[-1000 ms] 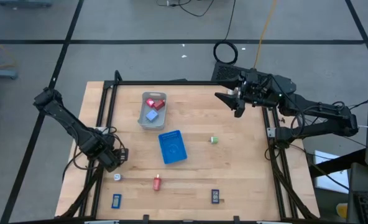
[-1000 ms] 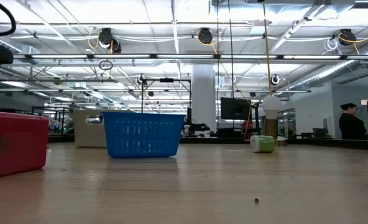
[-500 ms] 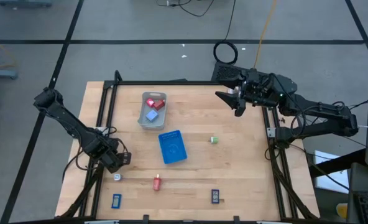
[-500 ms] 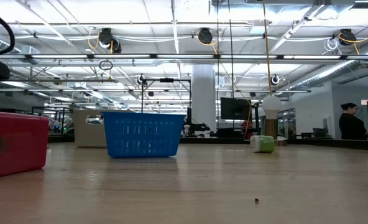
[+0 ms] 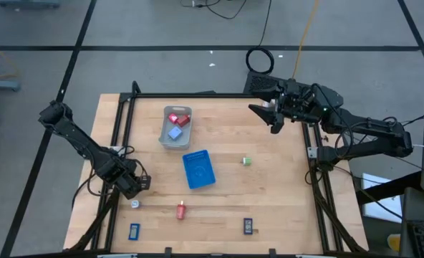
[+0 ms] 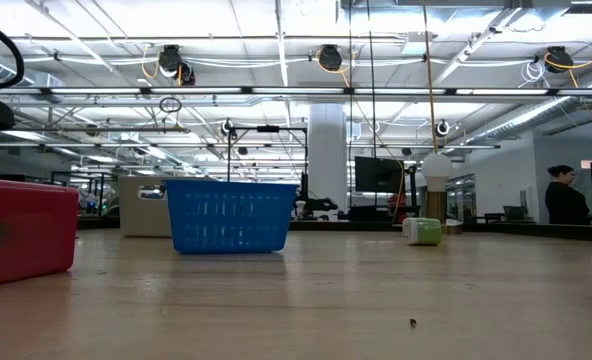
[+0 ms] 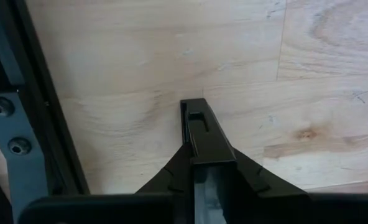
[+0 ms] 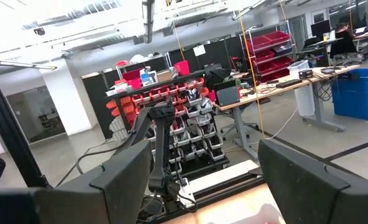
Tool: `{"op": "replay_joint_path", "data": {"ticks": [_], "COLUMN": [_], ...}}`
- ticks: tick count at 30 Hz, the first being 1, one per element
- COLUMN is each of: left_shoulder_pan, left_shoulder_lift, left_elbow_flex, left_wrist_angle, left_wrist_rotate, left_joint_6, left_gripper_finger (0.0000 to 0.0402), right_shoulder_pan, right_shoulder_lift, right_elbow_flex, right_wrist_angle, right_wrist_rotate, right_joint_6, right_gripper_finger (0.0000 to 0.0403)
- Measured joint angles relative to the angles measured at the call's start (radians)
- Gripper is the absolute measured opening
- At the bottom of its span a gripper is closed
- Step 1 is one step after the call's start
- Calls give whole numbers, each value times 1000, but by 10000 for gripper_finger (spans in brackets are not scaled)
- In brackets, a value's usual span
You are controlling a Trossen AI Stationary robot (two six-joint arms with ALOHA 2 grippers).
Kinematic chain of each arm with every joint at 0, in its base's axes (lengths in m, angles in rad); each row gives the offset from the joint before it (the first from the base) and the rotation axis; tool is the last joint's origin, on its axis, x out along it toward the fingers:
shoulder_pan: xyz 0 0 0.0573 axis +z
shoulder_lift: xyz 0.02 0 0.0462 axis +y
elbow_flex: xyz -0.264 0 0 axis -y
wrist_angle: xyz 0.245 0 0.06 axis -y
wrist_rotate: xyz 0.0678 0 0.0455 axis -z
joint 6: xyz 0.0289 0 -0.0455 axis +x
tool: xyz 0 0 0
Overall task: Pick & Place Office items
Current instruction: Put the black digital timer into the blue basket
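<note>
Since the earlier frames the left gripper point(image 5: 142, 183) has shifted slightly toward the near edge of the tabletop and its fingers point(image 7: 199, 134) have come together; they are now nearly closed with nothing between them, pointing down at bare wood beside the black frame rail point(image 7: 44, 118). The right gripper point(image 5: 272, 119) has not moved: it sits raised at the far right corner of the tabletop, fingers point(image 8: 308, 180) spread wide, holding nothing.

Nearest the left gripper, a small white piece point(image 5: 135, 204) lies just beside it toward the near edge. A small red cylindrical piece point(image 5: 180, 211) lies farther along the same near zone, and a small dark blue rectangular piece point(image 5: 133, 231) lies at the near left corner. A second dark blue rectangular piece point(image 5: 248, 226) lies near the near edge toward the right.

At the centre of the light wooden tabletop point(image 5: 269, 193) stands a blue perforated plastic basket point(image 5: 198, 170). A small green piece point(image 5: 246, 161) lies to its right, apart from it. Beyond the basket, a grey rectangular tray point(image 5: 165, 136) holds red pieces point(image 5: 177, 118) and a pale blue piece point(image 5: 175, 133).

In the low view the red piece point(image 6: 21, 235) shows large at the left, the basket behind it, and a person point(image 6: 566, 200) stands in the room beyond.
</note>
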Motion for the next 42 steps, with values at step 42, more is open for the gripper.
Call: {"op": "replay_joint_path", "data": {"ticks": [42], "left_shoulder_pan": [209], "left_shoulder_lift": [0], "left_elbow_flex": [308], "left_wrist_angle": [3], "left_wrist_rotate": [-592], "left_joint_6": [529], "left_gripper_finger": [51], "right_shoulder_pan": [0], "right_shoulder_lift": [0], "right_elbow_flex": [0], "right_wrist_angle": [-2], "right_wrist_rotate": [-8], "right_joint_6": [45], "right_gripper_finger": [290]}}
